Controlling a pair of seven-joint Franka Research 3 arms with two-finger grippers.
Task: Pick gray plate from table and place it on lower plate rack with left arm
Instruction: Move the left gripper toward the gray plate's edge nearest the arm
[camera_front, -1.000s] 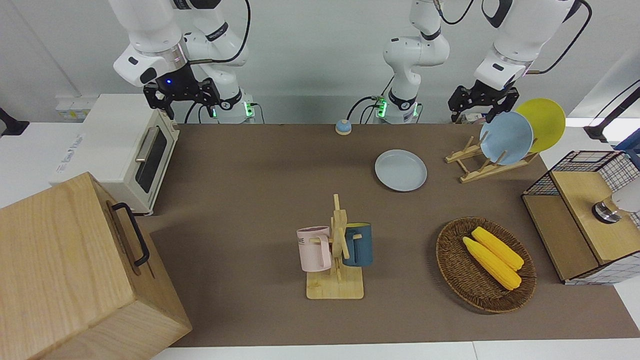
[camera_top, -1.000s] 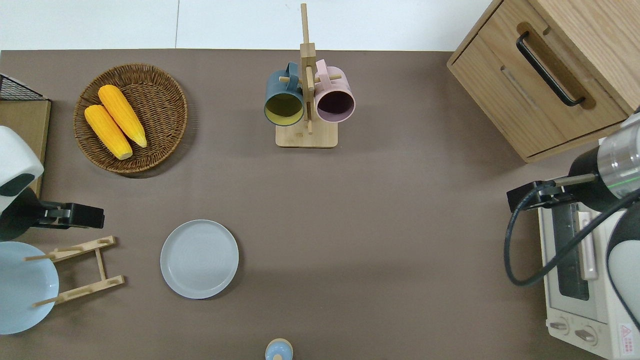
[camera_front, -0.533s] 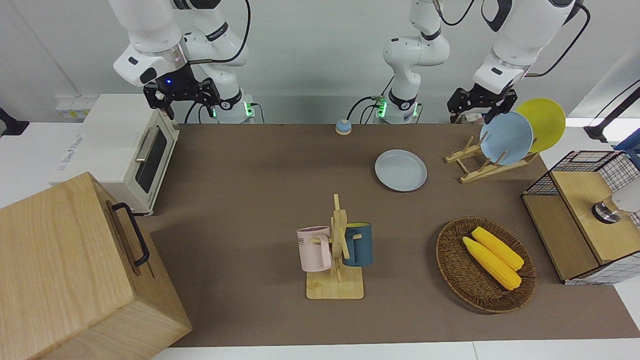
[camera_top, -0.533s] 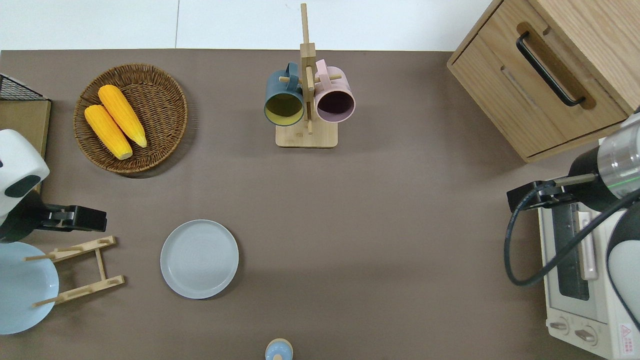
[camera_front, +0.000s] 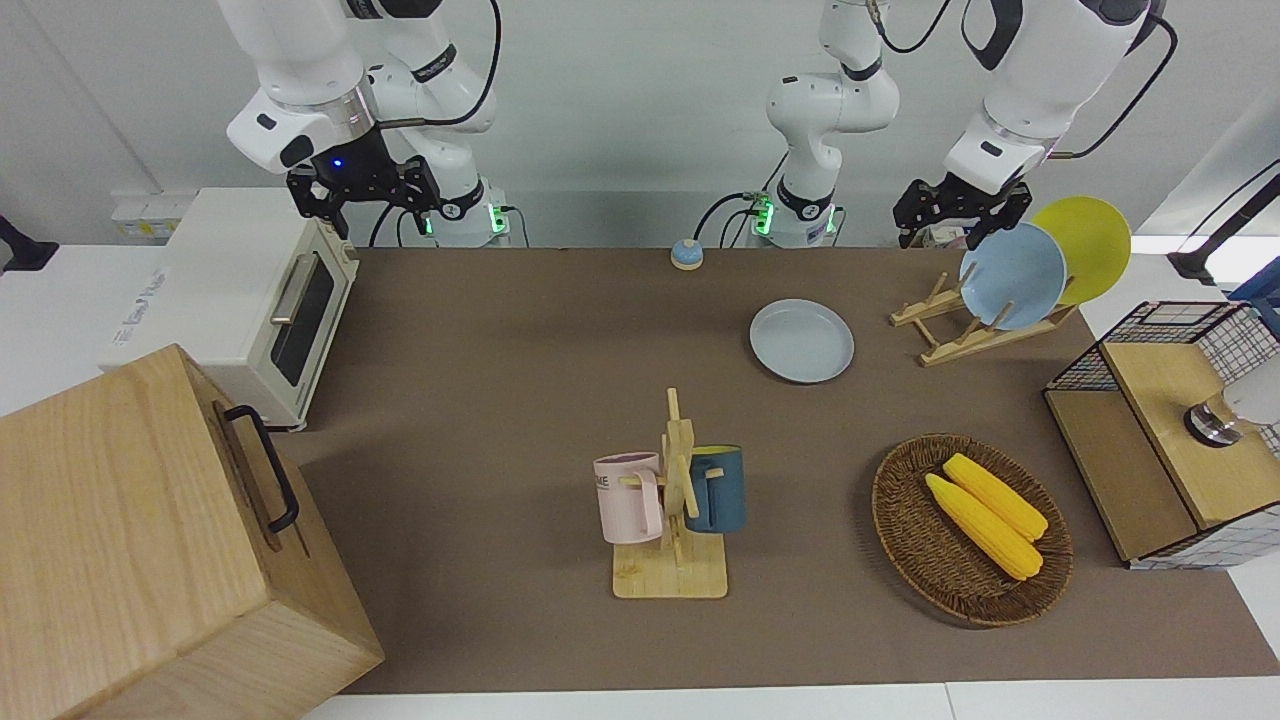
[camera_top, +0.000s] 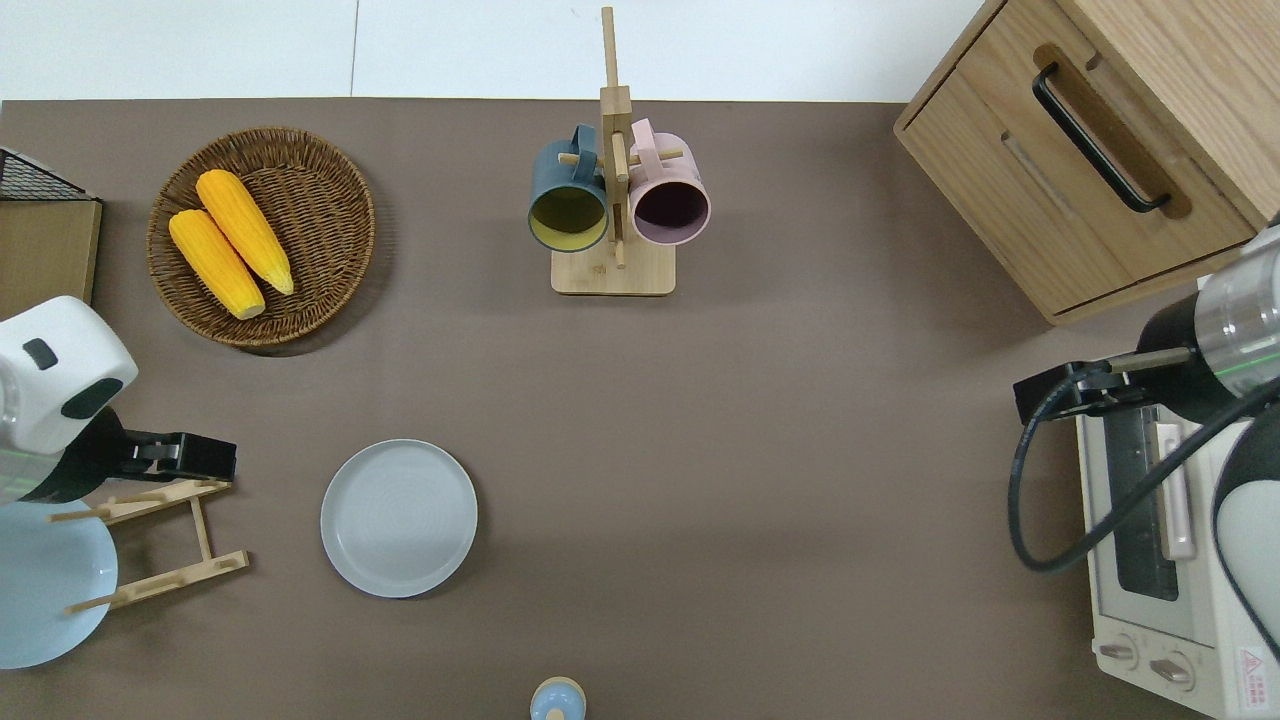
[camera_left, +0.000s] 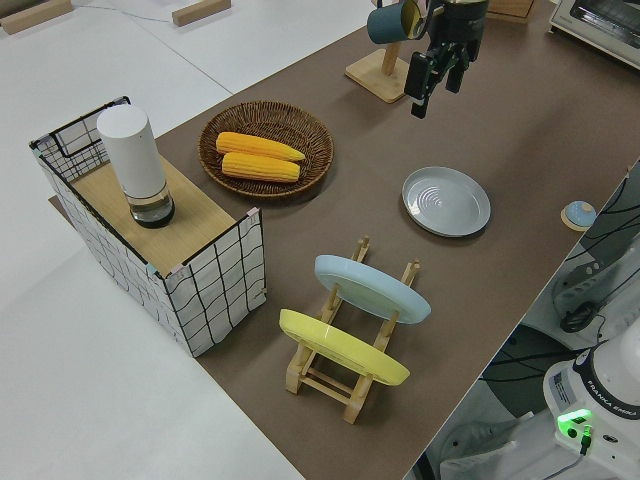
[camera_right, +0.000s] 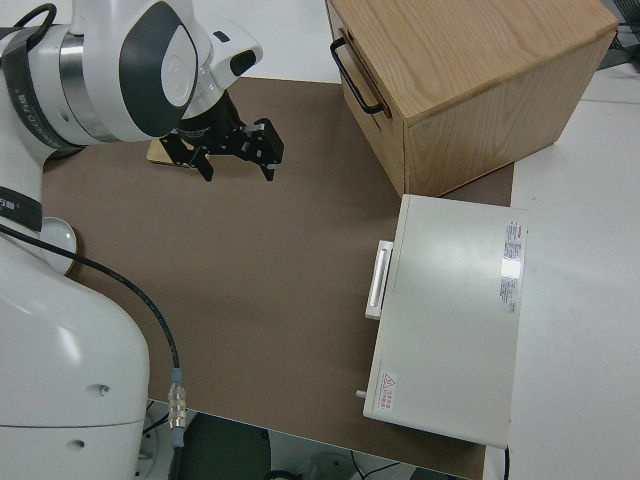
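Note:
The gray plate (camera_front: 802, 340) lies flat on the brown table (camera_front: 500, 380); it also shows in the overhead view (camera_top: 399, 518) and the left side view (camera_left: 446, 200). The lower plate rack (camera_front: 945, 335) (camera_top: 118, 511) stands beside it toward the left arm's end, holding a sky-blue plate (camera_front: 1012, 275) and a yellow plate (camera_front: 1090, 245). My left gripper (camera_front: 945, 232) (camera_top: 185, 457) (camera_left: 432, 88) is open and empty, up in the air over the rack's edge that lies farther from the robots. My right gripper (camera_front: 365, 200) (camera_right: 235, 160) is open and parked.
A wicker basket (camera_front: 900, 520) with two corn cobs and a wire crate (camera_front: 1100, 365) with a white cylinder stand at the left arm's end. A mug stand (camera_front: 670, 575) holds two mugs mid-table. A toaster oven (camera_front: 250, 300), a wooden cabinet (camera_front: 150, 540) and a small bell (camera_front: 686, 254) are also there.
My left gripper has moved a little toward the gray plate and nearer to the robots, now over the rack's edge. The plates and the right arm have not moved.

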